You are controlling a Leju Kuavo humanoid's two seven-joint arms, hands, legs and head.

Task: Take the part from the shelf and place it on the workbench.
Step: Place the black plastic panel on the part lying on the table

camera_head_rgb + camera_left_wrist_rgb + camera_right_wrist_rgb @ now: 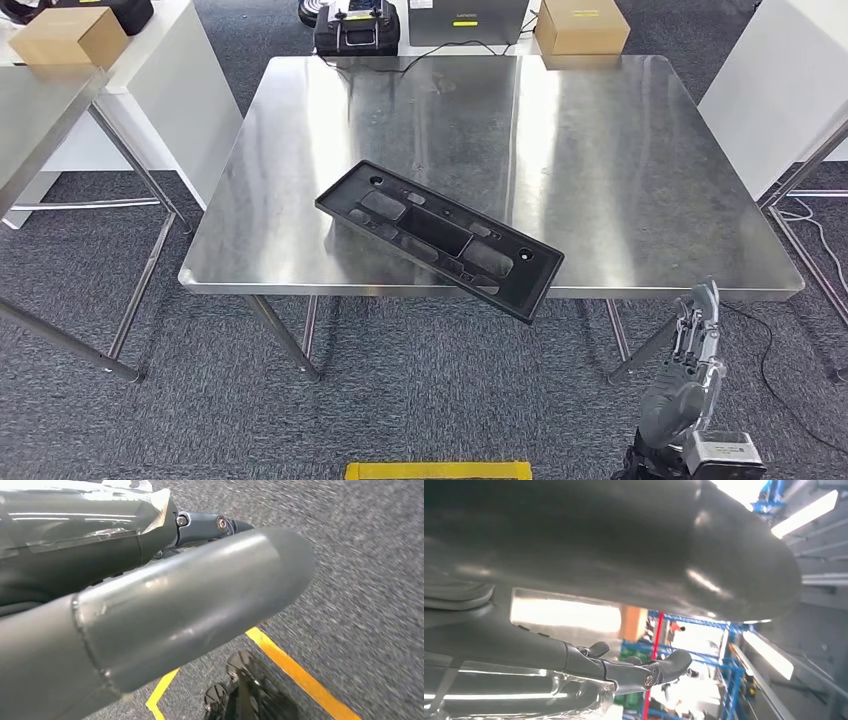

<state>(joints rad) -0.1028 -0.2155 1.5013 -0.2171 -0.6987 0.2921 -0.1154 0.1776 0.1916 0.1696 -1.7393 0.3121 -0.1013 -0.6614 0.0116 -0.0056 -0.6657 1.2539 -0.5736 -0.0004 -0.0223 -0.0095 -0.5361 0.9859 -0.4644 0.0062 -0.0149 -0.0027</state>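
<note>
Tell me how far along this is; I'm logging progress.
Mostly done: the black part lies on the steel workbench, one corner overhanging the near edge. The right robot hand is beside the bench, holding nothing. Possibly left: nudging the part fully on.

Looks like an industrial workshop or test floor: a stainless-steel workbench point(620, 150) on tube legs over grey carpet tiles point(420, 400), yellow floor marking tape point(438, 470), cardboard boxes point(580, 25) and an equipment case point(357, 28) behind, blue racking point(729, 680) under strip ceiling lights point(806, 512).
</note>
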